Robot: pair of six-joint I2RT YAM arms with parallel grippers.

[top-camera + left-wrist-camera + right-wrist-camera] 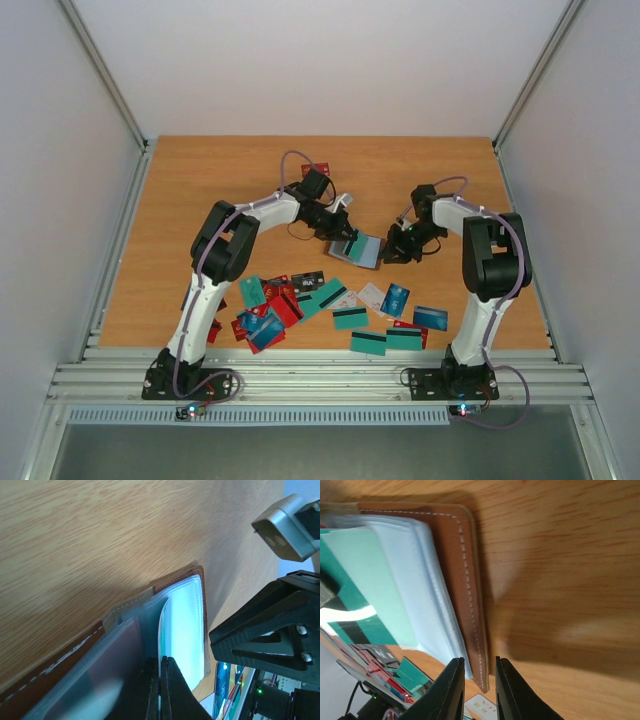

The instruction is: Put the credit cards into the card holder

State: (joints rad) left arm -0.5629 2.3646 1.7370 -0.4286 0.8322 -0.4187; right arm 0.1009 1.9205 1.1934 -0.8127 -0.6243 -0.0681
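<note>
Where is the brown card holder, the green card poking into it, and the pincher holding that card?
card holder (465, 575): right wrist view, stitched brown cover.
teal card (370, 580): right wrist view, pale flat face.
left gripper (159, 662): left wrist view, between its fingertips.

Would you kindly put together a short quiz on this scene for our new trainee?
1. True or false: the card holder lies folded shut.
2. The left gripper pinches a card of which colour? A red, B teal, C black.
3. Which gripper is at the holder's stitched edge?
Key: 1 false, it lies open; 2 B, the teal card; 3 the right gripper.
</note>
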